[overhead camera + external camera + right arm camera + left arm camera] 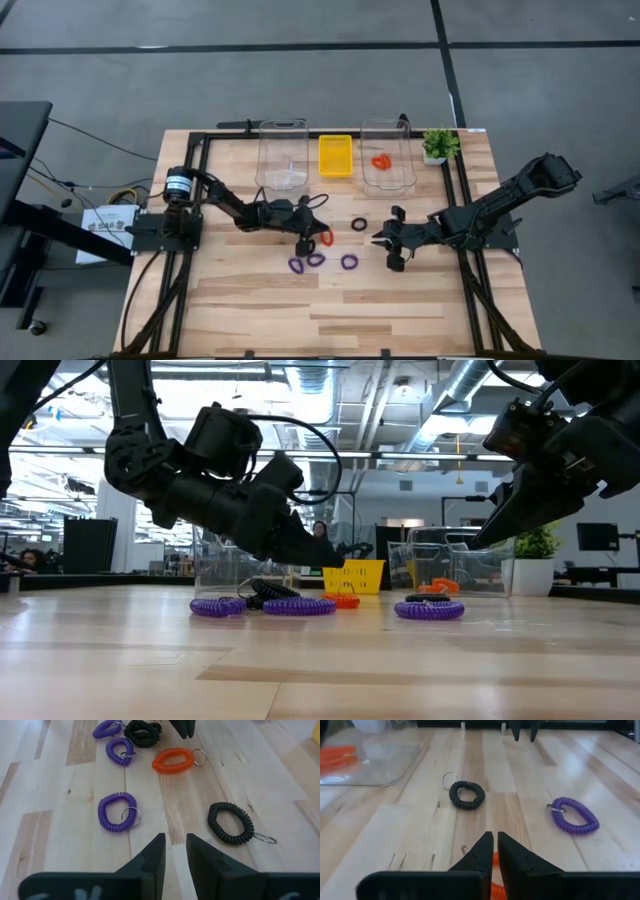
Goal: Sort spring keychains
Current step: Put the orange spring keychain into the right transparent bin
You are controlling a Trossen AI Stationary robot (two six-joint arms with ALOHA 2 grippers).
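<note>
Spring keychains lie flat on the wooden table: an orange one (173, 760), a black one (467, 795) farther toward the bins, a second black one (142, 732), and three purple ones (296, 266), (316, 259), (349, 262) nearer the front. Another orange one (381, 161) lies inside the right clear bin (404, 178). My left gripper (495, 845) is shut and hovers slanting down just over the table's orange keychain (495, 862), clear of it. To the right of the group, my right gripper (174, 845) hangs above the table, open, nothing between its fingers.
At the table's far side stand a left clear bin (283, 180), a yellow tray (336, 170) and a small potted plant (438, 145). Bare wood stretches toward the near edge (330, 330). Black frame rails run along both table sides.
</note>
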